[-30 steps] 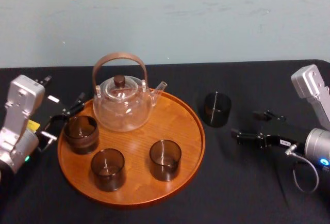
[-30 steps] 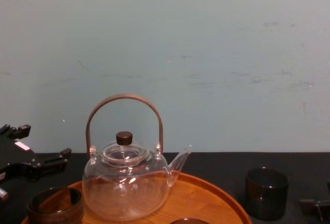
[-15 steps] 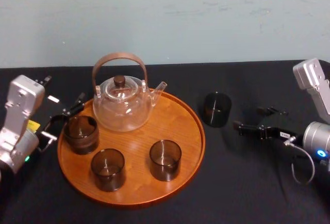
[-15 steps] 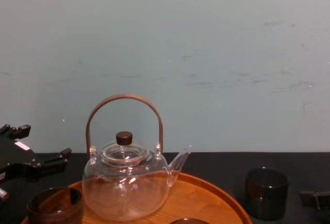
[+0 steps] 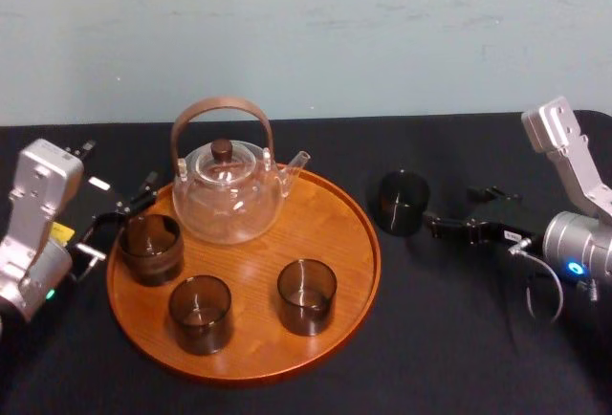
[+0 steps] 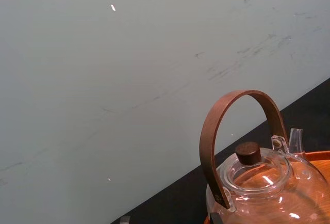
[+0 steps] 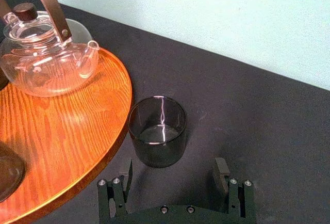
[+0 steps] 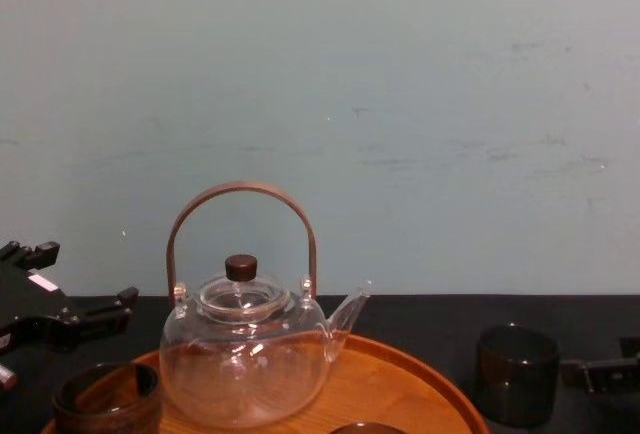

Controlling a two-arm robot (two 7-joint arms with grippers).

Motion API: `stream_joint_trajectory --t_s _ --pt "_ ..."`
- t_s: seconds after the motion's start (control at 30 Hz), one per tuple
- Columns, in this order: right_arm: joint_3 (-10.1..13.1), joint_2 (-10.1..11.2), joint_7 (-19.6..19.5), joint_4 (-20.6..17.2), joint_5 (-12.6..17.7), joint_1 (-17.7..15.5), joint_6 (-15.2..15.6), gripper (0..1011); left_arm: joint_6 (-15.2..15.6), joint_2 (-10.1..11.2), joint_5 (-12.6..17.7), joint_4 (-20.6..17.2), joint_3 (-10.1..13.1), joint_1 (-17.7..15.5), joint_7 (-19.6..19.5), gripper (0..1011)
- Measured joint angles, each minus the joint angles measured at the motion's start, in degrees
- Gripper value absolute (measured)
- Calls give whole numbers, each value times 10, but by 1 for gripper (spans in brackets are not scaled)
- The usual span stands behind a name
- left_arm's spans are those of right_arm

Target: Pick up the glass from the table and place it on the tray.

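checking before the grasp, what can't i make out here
Chest view: right gripper, open near the glass, cut by the right edge; left gripper, parked left of the tray, cut by the left edge; tray front cut by the bottom edge.
Left wrist view: teapot body cut by the bottom edge.

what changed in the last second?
Right tool advanced to the robot's left toward the glass beside the tray; it is open, just short of the glass, gripping nothing. Left tool, glass, tray and teapot stayed put.
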Motion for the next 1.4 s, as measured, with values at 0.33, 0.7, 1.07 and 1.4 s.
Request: stream_joint_trajectory --t_s 0.33,0.7,1.07,1.4 --pt "-8 -16 5 19 -21 18 1 1002 0 0 0 0 0 0 0 1001" --pt "-10 -28 14 30 -33 27 3 1002 0 0 0 0 0 0 0 1001" --pt "-16 -43 23 53 -45 46 2 1002 0 0 0 0 0 0 0 1001" --pt "-26 -58 31 73 -57 64 1 1002 0 0 0 0 0 0 0 1001"
